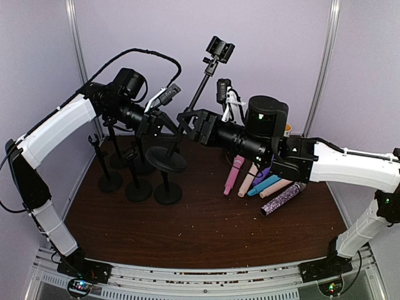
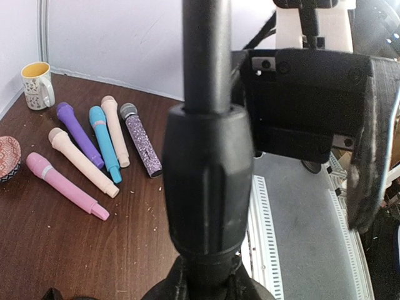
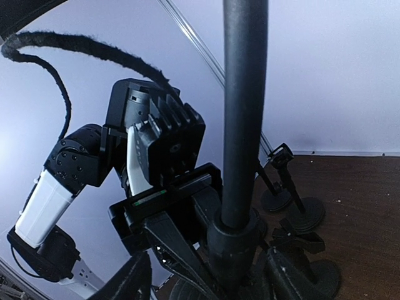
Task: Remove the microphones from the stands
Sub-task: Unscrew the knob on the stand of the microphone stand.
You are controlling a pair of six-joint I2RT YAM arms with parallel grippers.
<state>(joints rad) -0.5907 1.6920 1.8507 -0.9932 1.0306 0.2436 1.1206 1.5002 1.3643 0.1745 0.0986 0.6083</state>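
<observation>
Left gripper [image 1: 161, 123] is clamped on the stand [image 1: 200, 87], low on the pole at its thick collar [image 2: 206, 181]; the collar fills the left wrist view. Right gripper [image 1: 187, 122] comes in from the other side just above that, jaws apart, with the pole running up between them. I cannot tell whether either finger touches it. The grippers are almost nose to nose.

The pole leans up and right to a clip [image 1: 220, 47] at its top. The stand's round base [image 1: 165, 159] looks raised over the table [image 1: 200, 231].

Small stands [image 1: 139, 187] crowd under and left of the base, close to the left gripper.

Mics: six lie loose in a row on the table to the right, from pink mic [image 2: 65, 185] to glitter mic [image 2: 140, 139], well apart from the stand and partly under the right arm in the top view. Which one is the task's mic I cannot tell.

Mug [image 2: 37, 84] stands behind the row, and a patterned bowl [image 2: 6, 159] is beside the pink mic.
</observation>
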